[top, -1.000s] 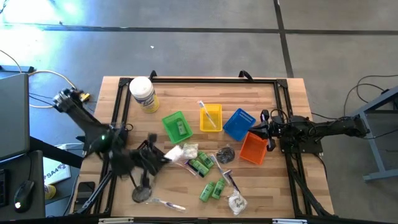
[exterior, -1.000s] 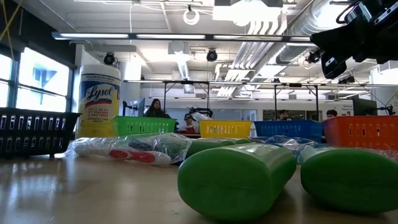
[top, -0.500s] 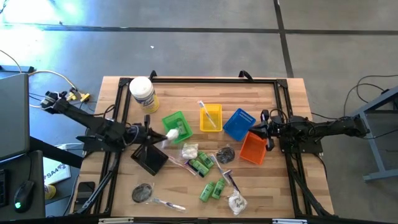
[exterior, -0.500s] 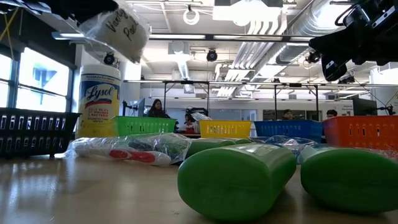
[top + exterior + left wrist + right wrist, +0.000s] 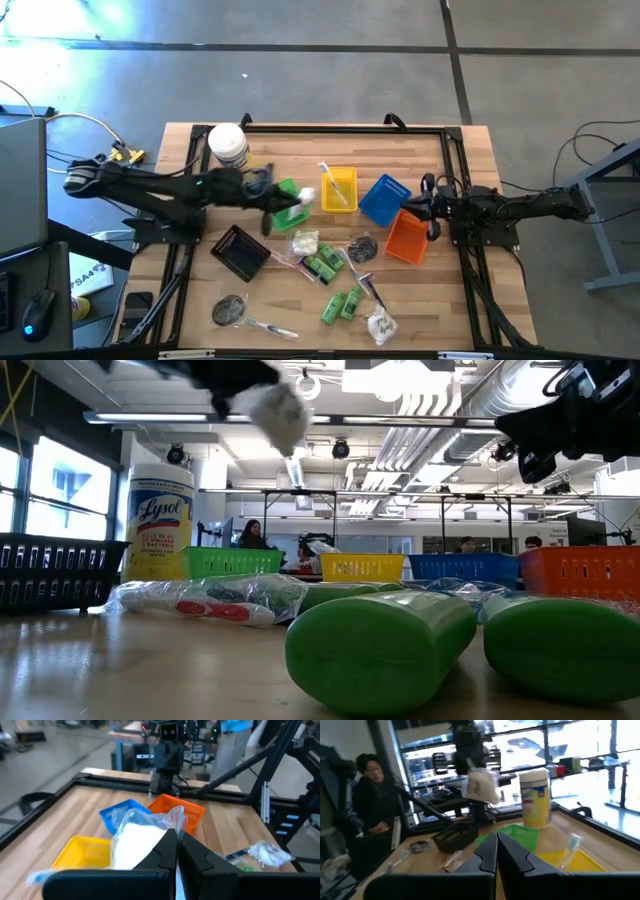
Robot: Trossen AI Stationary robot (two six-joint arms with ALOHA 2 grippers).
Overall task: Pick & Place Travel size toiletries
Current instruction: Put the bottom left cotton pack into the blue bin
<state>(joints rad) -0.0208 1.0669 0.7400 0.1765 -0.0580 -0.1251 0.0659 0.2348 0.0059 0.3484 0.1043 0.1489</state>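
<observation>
My left gripper (image 5: 291, 201) reaches from the table's left over the green tray (image 5: 287, 187), shut on a white packet in clear wrap (image 5: 306, 194), one of the travel size toiletries. The low view shows the packet (image 5: 281, 415) high above the table. More toiletries lie near the middle and front: green tubes (image 5: 322, 265), a white packet (image 5: 305, 242), a dark sachet (image 5: 362, 250) and a wrapped toothbrush (image 5: 266, 325). My right gripper (image 5: 428, 210) waits shut at the table's right side, beside the orange tray (image 5: 407, 238). My left gripper pinches the white packet's clear wrap (image 5: 172, 818) between its two fingers, at one edge of the packet. The fingers lie about level and come from the table's left. The packet (image 5: 480, 785) sticks out past the fingertips, lifted clear of everything.
A yellow tray (image 5: 338, 188) holding a toothbrush, a blue tray (image 5: 385, 198) and a black tray (image 5: 240, 252) stand around the middle. A large white jar with a yellow label (image 5: 229, 148) lies at the far left. A person (image 5: 370, 795) sits beyond the table.
My left gripper has swung from the near left part of the table, by the black tray, toward the far edge and the right, ending over the green tray. It has stayed shut and has carried the white packet, lifted clear, along with it.
</observation>
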